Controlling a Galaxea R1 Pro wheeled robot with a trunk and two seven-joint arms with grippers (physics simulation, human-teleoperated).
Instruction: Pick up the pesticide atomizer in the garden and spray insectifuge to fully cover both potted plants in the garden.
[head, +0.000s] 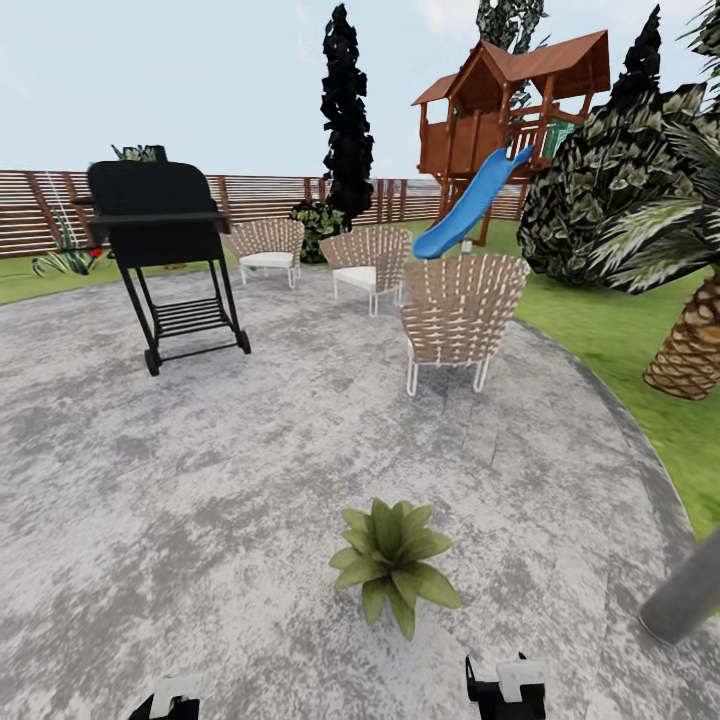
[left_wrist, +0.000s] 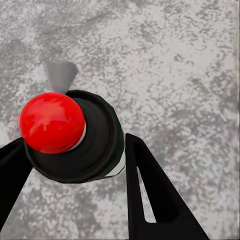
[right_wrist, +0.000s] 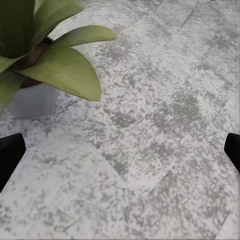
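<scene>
In the head view, a black grill (head: 165, 250) on wheels stands at the left on the round grey patio (head: 200, 480). To its right there are three woven chairs (head: 455, 315), and behind them a brown slatted fence (head: 30, 205), a tall dark tree (head: 345, 110) and a wooden playhouse with a blue slide (head: 470, 200). At the right edge, a palm trunk (head: 690, 345) stands on the lawn (head: 610, 330), and a grey post (head: 690, 590) leans into the picture lower down.

One potted plant (head: 392, 560) stands on the patio close in front of the robot, a low rosette of pointed green leaves. The tops of both hands only peek in at the bottom edge of this view, the left hand (head: 170, 700) and the right hand (head: 508, 690).

The left wrist view shows more. The left hand (left_wrist: 75, 160) pinches the spray bottle (left_wrist: 82, 142) between its two black fingers (left_wrist: 150, 195). The bottle is seen from its end, a dark round body with a red ball on it and a small grey cone beside that, above the grey paving.

In the right wrist view, the right hand (right_wrist: 120, 150) is spread wide with nothing between the fingertips (right_wrist: 10, 155), which show at both edges. The same potted plant (right_wrist: 45, 55) in its grey pot is near it, on the patio, not touching the hand.
</scene>
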